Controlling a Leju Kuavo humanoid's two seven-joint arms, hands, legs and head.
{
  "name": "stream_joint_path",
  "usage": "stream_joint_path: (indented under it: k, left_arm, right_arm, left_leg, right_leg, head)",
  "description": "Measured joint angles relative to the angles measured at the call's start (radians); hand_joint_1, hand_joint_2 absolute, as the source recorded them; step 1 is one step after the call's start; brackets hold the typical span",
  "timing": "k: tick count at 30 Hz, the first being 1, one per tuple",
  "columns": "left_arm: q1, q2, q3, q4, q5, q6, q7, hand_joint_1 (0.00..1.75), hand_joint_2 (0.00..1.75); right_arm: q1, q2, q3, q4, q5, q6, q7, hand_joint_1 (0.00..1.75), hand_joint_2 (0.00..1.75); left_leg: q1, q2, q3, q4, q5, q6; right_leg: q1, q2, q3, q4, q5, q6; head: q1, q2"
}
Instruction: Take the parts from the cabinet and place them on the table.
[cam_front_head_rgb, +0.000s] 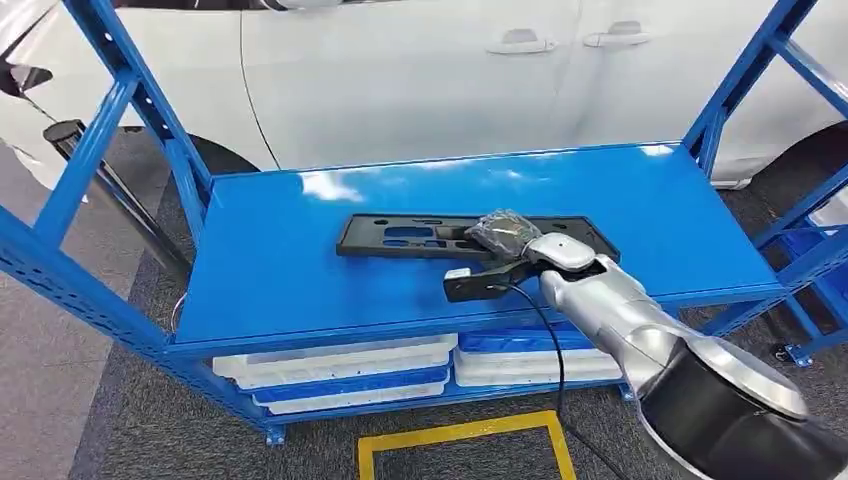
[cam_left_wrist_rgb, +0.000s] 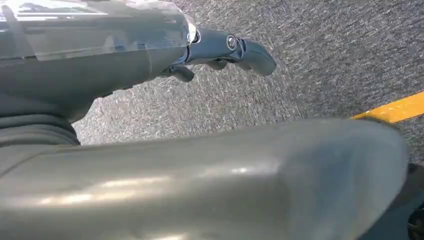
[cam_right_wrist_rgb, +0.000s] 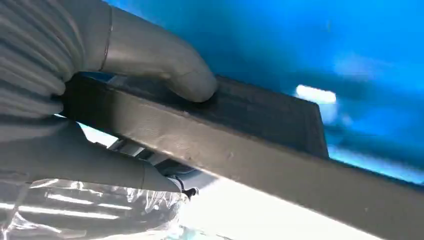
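A long, flat black plastic part (cam_front_head_rgb: 470, 238) with cut-out slots is held just above the blue shelf (cam_front_head_rgb: 300, 270) of a rack. The right hand (cam_front_head_rgb: 505, 240) grips its near edge, thumb (cam_right_wrist_rgb: 170, 70) pressed underneath. The left hand (cam_left_wrist_rgb: 225, 50) hangs over grey carpet, fingers loosely apart, holding nothing

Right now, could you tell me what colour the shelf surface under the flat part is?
Glossy blue shelf surface, clearest in the head view.

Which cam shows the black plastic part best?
Head view: the whole black plastic part is just above the blue shelf, held in the right hand. Right wrist view gives just a close edge by the thumb; left wrist view faces carpet.
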Motion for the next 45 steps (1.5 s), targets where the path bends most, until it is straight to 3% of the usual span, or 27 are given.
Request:
stream_joint_path:
  k: [3,7,14,19,22,25,31,40,45]
  left_arm:
    - [0.001,0.000,0.000,0.000,0.001,0.000,-0.001,0.00,0.00]
    - [0.002,0.000,-0.002,0.000,0.009,0.002,-0.005,0.00,0.00]
    - [0.003,0.000,-0.002,0.000,0.030,0.013,-0.023,0.00,0.00]
    - [0.002,0.000,-0.002,0.000,0.035,0.015,-0.029,0.00,0.00]
    - [-0.002,0.000,-0.002,0.000,0.039,0.015,-0.029,0.00,0.00]
    - [-0.006,0.000,-0.002,0.000,0.045,0.016,-0.026,0.00,0.00]
    - [-0.006,0.000,-0.002,0.000,0.066,0.036,-0.023,0.00,0.00]
    - [-0.005,0.000,0.002,0.000,0.092,0.068,-0.027,0.00,0.00]
    - [-0.008,0.001,0.002,0.000,0.104,0.084,-0.038,0.00,0.00]
  right_arm:
    - [-0.030,-0.038,-0.030,-0.091,-0.035,0.024,-0.006,1.75,1.75]
    - [-0.110,-0.107,-0.066,-0.261,-0.082,0.134,0.026,1.75,1.75]
    - [-0.259,-0.177,-0.074,-0.482,-0.145,0.235,0.063,1.75,1.75]
    - [-0.348,-0.203,-0.082,-0.595,-0.275,0.304,0.108,1.75,1.75]
    - [-0.371,-0.224,-0.118,-0.664,-0.481,0.328,0.118,1.75,1.75]
    - [-0.365,-0.256,-0.173,-0.741,-0.725,0.337,0.103,1.75,1.75]
    - [-0.321,-0.287,-0.287,-0.866,-1.005,0.327,0.056,1.75,1.75]
    - [-0.202,-0.281,-0.483,-1.085,-1.267,0.355,0.055,1.75,1.75]
    - [-0.019,-0.263,-0.628,-1.236,-1.353,0.390,0.018,1.75,1.75]
  left_leg:
    - [0.000,0.000,-0.002,0.000,0.001,0.000]
    - [-0.001,0.000,-0.002,0.000,0.001,0.000]
    - [-0.001,0.000,-0.005,0.000,0.001,0.000]
    - [0.000,0.000,-0.007,0.000,0.000,0.000]
    - [0.000,0.000,-0.007,0.000,0.000,0.000]
    - [0.000,-0.001,-0.008,0.001,0.000,0.000]
    - [-0.001,0.001,-0.008,0.000,0.000,0.001]
    - [0.000,-0.001,-0.008,0.000,0.000,0.001]
    - [0.000,-0.001,-0.007,0.000,-0.001,0.001]
  right_leg:
    - [0.000,0.000,-0.002,0.000,0.001,0.000]
    - [-0.001,0.000,-0.003,0.000,0.001,0.000]
    - [-0.001,0.001,-0.006,0.000,0.001,0.000]
    - [-0.001,0.001,-0.009,0.000,0.000,0.000]
    - [-0.001,0.000,-0.009,0.000,0.000,0.000]
    - [-0.001,-0.001,-0.009,0.000,0.000,0.001]
    - [-0.001,0.001,-0.009,-0.001,0.000,0.001]
    - [0.000,0.000,-0.008,-0.001,0.000,0.001]
    - [0.000,-0.001,-0.007,-0.001,-0.001,0.001]
  head:
    - [0.000,0.000]
    - [0.000,0.000]
    - [0.000,0.000]
    - [0.000,0.000]
    - [0.000,0.000]
    - [0.000,0.000]
    - [0.000,0.000]
    - [0.000,0.000]
    - [0.000,0.000]
